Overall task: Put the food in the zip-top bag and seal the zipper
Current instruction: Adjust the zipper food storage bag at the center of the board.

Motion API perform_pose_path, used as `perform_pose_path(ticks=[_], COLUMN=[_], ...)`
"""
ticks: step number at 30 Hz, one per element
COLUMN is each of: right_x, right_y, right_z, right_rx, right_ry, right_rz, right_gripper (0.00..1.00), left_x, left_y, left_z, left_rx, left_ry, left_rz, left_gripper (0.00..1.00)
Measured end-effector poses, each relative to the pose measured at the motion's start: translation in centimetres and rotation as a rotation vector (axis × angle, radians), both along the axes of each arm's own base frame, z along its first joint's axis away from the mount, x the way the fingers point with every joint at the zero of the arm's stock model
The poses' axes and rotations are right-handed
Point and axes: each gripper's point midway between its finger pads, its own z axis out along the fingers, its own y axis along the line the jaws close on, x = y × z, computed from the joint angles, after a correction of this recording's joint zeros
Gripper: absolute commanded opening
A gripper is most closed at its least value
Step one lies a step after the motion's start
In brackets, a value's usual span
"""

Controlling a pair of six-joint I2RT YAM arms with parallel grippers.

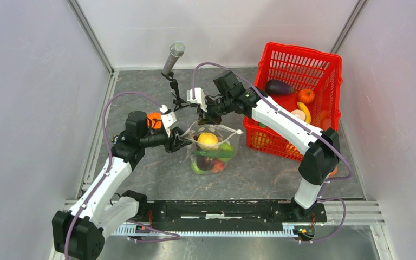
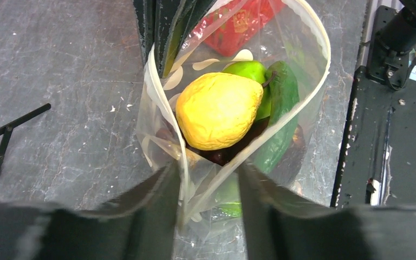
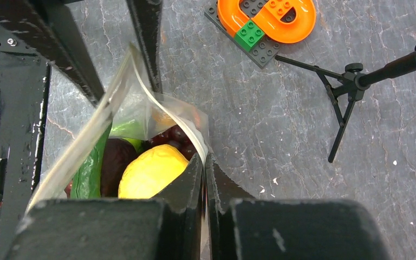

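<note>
The zip-top bag (image 1: 233, 142) stands open in the middle of the table. It holds the food: a yellow lemon (image 1: 208, 140) on top, a long green vegetable (image 1: 215, 153), dark grapes and a red piece (image 1: 218, 166). My left gripper (image 1: 183, 142) is open, its fingers either side of the bag's left end (image 2: 187, 179). My right gripper (image 1: 208, 118) is shut on the zipper strip (image 3: 162, 108) at the far rim. The left wrist view shows the lemon (image 2: 216, 111), a green round fruit (image 2: 252, 73) and the vegetable (image 2: 279, 108). The zipper's two strips are apart.
A red mesh basket (image 1: 303, 54) with more toy food stands at the back right. A microphone on a small tripod (image 1: 173, 57) stands behind the bag. An orange ring on a brick plate (image 3: 268, 19) lies left of it. A black rail (image 1: 222, 208) runs along the near edge.
</note>
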Motion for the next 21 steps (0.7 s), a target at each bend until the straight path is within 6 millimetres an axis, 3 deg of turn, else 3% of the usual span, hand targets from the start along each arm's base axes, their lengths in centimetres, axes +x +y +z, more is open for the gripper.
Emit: perform_pose_path(ticks=[5,7,10,14,18,21], right_x=[0.0,-0.1,0.0,0.4,0.7,0.6], right_y=[0.0,0.0,0.0,-0.2,-1.7,-4.0], right_z=[0.0,0.0,-0.1,-0.2,0.6,2.5], right_rx=[0.000,0.000,0.001,-0.004,0.014,0.065], right_ry=[0.007,0.010,0.014,0.009,-0.028,-0.071], right_rz=[-0.005,-0.007,-0.014,-0.056,-0.126,-0.196], right_gripper=[0.17,0.22,0.51,0.76,0.82,0.82], left_x=[-0.2,-0.2,-0.1,0.0,-0.5,-0.6], left_y=[-0.1,0.0,0.1,0.2,0.6,0.8], left_z=[-0.1,-0.2,-0.3,-0.6,-1.9,-2.4], left_rx=[-0.001,0.003,0.009,0.014,0.019,0.025], left_ry=[0.001,0.006,0.008,-0.018,-0.067,-0.103], left_rz=[-0.012,-0.010,-0.002,0.006,0.008,0.015], left_gripper=[0.03,0.02,0.02,0.02,0.02,0.02])
